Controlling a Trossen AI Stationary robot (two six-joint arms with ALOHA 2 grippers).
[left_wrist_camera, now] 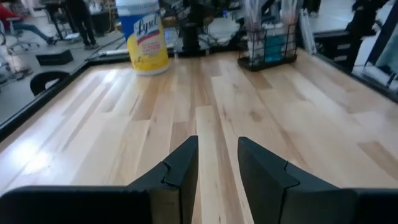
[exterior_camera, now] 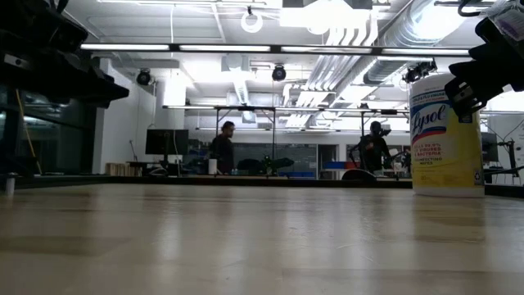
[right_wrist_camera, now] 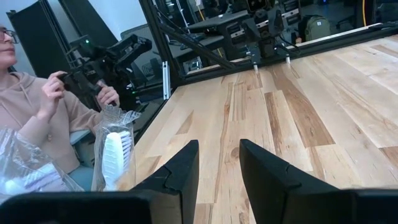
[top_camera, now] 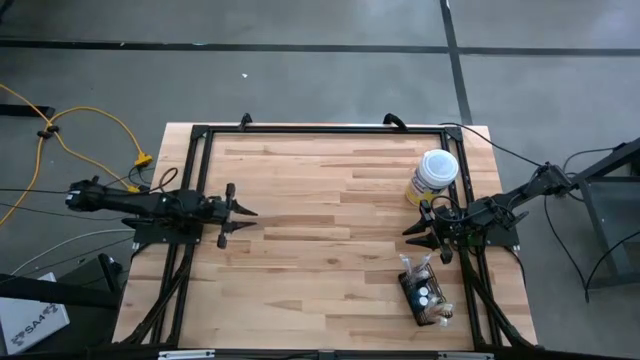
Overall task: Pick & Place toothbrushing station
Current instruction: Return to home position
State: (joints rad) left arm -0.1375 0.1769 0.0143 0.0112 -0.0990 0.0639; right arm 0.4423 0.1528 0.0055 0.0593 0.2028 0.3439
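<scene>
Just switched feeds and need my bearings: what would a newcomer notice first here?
The yellow canister stands by the table's right edge, and the black mesh basket holding wrapped toothbrushes sits along the same edge. The right gripper hangs open between them; the left gripper, open too, waits at the left side.

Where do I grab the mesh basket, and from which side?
Likely the top rim of a long side wall of the mesh basket, right tool descending from above: it stands upright, and wrapped brushes stick up and lean past its ends.
</scene>
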